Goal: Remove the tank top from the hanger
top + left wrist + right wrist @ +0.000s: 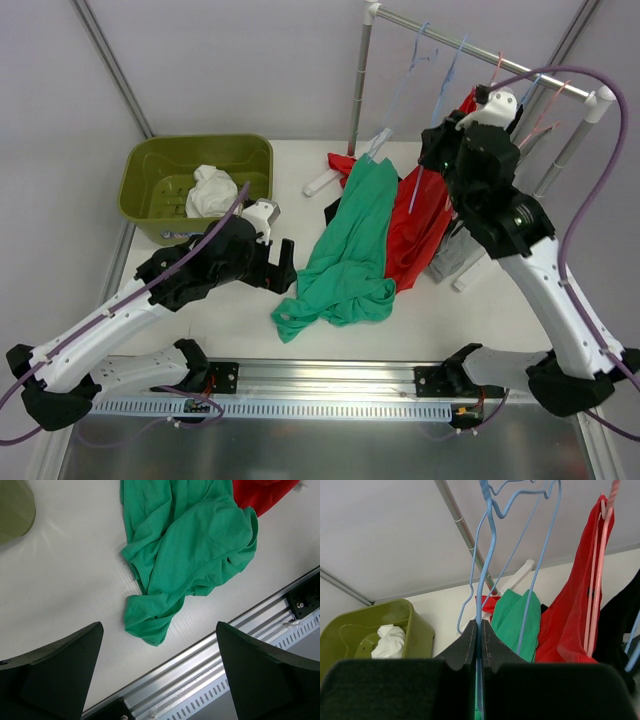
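A green tank top (350, 250) lies off its blue hanger (413, 190), crumpled on the white table. My right gripper (437, 157) is up by the rack and shut on the blue hanger's wire (485, 555). In the right wrist view the jaws (480, 625) pinch the wire, with the green top (520, 617) just beyond. My left gripper (285, 262) is open and empty, just left of the top's lower end. In the left wrist view it (159, 627) hovers over the top's crumpled bottom (190, 545).
A red garment (415, 225) hangs beside the green top on a pink hanger (600, 555). A black garment (620, 625) hangs further right. The clothes rack (480, 40) stands at the back right. An olive bin (150, 170) holding a white cloth (210, 190) sits back left. A metal rail (330, 385) lines the near edge.
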`<state>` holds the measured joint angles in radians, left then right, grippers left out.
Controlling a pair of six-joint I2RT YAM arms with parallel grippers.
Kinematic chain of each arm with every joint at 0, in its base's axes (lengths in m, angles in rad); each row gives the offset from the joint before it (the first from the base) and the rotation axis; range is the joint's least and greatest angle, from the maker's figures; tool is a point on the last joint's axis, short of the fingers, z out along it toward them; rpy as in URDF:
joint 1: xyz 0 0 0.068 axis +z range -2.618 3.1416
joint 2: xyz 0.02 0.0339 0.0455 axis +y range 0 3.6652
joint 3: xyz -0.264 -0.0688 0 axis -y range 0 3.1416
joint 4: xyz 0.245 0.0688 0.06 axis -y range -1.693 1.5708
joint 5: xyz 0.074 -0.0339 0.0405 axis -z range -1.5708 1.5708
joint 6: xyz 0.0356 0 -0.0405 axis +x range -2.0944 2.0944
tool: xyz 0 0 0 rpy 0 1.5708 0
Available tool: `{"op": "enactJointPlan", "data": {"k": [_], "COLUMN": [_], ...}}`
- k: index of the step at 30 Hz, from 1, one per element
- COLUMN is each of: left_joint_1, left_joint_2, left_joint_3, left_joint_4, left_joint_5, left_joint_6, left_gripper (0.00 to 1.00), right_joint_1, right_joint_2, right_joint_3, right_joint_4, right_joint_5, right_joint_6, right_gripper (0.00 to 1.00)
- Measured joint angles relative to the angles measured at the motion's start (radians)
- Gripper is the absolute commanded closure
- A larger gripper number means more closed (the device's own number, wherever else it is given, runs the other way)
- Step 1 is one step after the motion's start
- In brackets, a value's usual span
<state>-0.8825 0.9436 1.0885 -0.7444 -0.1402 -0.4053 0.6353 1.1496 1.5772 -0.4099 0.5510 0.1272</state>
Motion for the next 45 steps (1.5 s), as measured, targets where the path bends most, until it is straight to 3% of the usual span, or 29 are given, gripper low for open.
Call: {"op": "enactJointPlan", "data": {"k": [8, 12, 27, 41, 42, 43, 45], "left_joint_1": [0.000, 0.000, 0.000, 0.000, 0.000, 0.000, 0.000], "left_joint_2": [-0.018, -0.039, -0.045, -0.015, -0.014, -0.012, 0.001], "left_joint_3": [0.047, 0.054, 0.087, 0.114, 0.114, 0.115, 0.124], "left_joint_4": [-0.014, -0.021, -0.058, -0.059, -0.060, -0.061, -0.064], "left_joint_5": [0.009, 0.014, 0.027, 0.027, 0.027, 0.027, 0.027], "left_joint_6": [0.016, 0.028, 0.056, 0.079, 0.079, 0.079, 0.079], "left_gripper": [0.01, 0.01, 0.01, 0.01, 0.01, 0.01, 0.01], "right_joint_1": [-0.172, -0.232, -0.243, -0.243, -0.243, -0.242, -0.241], "right_joint_2": [0.290, 0.358, 0.400, 0.637, 0.645, 0.650, 0.653], "right_joint_3": [0.248, 0.285, 0.165, 0.371, 0.382, 0.388, 0.392], "right_joint_4": [-0.014, -0.014, 0.080, 0.110, 0.109, 0.109, 0.100], "right_joint_5": [-0.145, -0.175, -0.265, -0.366, -0.373, -0.380, -0.391], "right_joint_6": [0.011, 0.019, 0.081, 0.079, 0.079, 0.079, 0.084], "right_gripper": [1.00, 1.00, 1.00, 0.99, 0.94, 0.79, 0.60]}}
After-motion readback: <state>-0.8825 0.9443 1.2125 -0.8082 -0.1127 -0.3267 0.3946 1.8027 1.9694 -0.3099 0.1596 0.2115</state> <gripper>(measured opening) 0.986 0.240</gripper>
